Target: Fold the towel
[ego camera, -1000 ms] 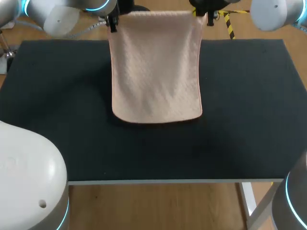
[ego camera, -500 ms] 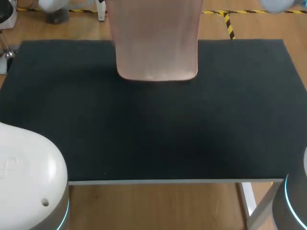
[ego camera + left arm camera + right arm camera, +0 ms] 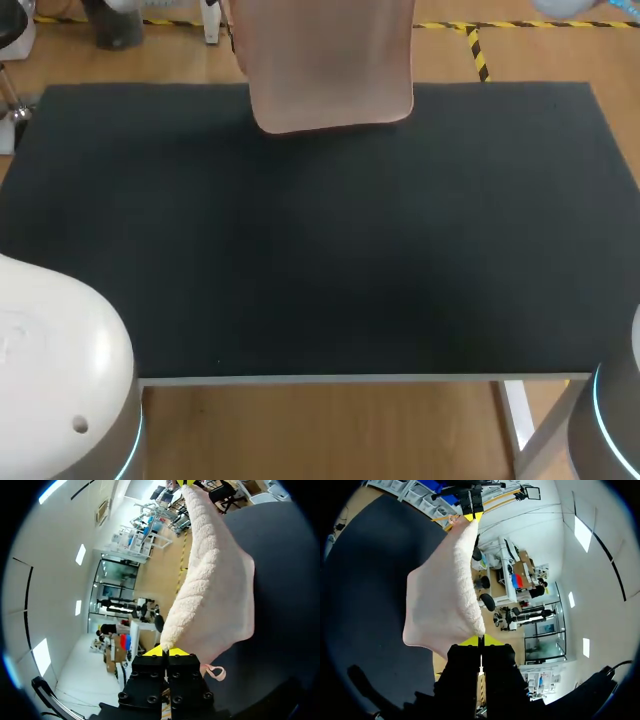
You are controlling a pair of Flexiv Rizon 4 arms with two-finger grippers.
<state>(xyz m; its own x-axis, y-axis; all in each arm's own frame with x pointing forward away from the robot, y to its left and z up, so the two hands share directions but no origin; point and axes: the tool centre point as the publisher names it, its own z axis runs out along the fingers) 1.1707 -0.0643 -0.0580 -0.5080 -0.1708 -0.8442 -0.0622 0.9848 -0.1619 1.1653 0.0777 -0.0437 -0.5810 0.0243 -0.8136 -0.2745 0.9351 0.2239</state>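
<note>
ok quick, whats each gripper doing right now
Left gripper: closed on one top corner of the towel, which hangs above the table.
Right gripper: closed on the towel's other top corner.

No text, label, number or sign can be read anywhere.

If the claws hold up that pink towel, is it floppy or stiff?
Probably floppy: the towel hangs limp from the left claw and the right claw. It is likely light, since two small corner pinches carry all of it. Its fuzzy surface probably won't slip out easily.
</note>
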